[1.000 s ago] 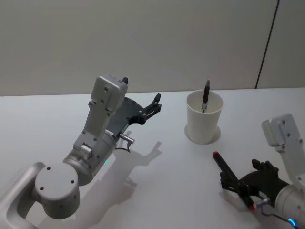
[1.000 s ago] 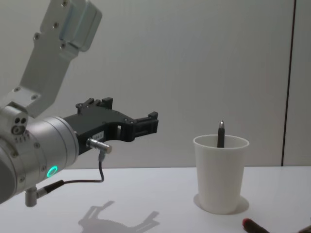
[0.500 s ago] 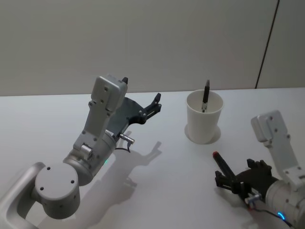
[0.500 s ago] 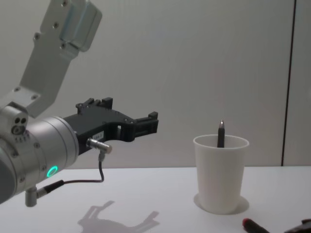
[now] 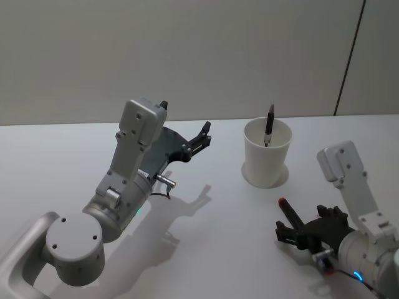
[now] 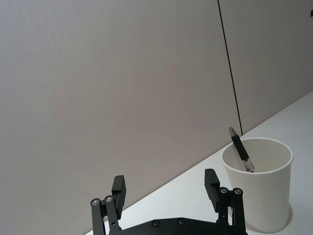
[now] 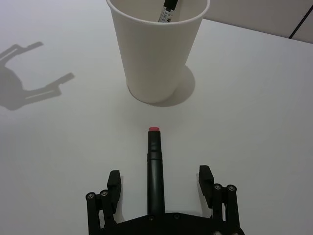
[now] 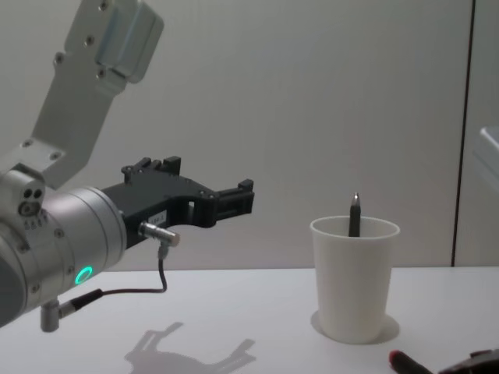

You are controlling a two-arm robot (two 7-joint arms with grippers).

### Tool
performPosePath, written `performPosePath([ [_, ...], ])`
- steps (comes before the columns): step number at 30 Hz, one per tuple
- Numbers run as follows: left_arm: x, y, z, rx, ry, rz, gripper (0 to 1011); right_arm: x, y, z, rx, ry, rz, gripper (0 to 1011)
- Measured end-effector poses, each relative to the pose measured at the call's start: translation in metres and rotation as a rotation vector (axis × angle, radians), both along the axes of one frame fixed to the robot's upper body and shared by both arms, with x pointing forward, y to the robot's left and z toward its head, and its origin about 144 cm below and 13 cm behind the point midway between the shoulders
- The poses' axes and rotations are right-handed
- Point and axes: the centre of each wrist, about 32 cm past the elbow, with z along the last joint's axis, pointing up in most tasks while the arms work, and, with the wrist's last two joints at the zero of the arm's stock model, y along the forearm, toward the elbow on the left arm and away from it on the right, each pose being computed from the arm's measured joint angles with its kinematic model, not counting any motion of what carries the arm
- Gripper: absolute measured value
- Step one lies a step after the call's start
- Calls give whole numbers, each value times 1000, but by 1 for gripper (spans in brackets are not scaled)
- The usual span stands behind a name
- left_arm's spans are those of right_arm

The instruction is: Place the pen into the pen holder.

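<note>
right gripper (image 7: 160, 177) has slid in, open astride the red-tipped pen (image 7: 155, 159); likely light, stiff, slick: pinch mid-barrel; left gripper (image 6: 165, 181) idles raised, open

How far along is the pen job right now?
Done: one black pen stands in the pen holder. In hand: the right tool is open, straddling the red-tipped pen lying on the table, not yet gripped. Remaining: grasp, lift, drop it in. The left tool hangs raised, open.
</note>
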Motion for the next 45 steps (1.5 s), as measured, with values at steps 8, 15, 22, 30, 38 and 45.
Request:
performPosePath([
  [8, 0, 0, 0, 0, 0, 0, 1001, 2, 2, -1, -1, 10, -8, 1002],
  [15, 0, 0, 0, 0, 0, 0, 1001, 3, 2, -3, 7, 22, -24, 1001],
  [22, 0, 0, 0, 0, 0, 0, 1001, 4, 2, -4, 18, 30, -36, 1002],
  [30, 0, 0, 0, 0, 0, 0, 1001, 4, 2, -4, 27, 36, -43, 982],
  [38, 0, 0, 0, 0, 0, 0, 1001, 4, 2, -5, 30, 39, -46, 815],
  [45, 0, 0, 0, 0, 0, 0, 1001, 4, 2, -5, 30, 41, -48, 714],
])
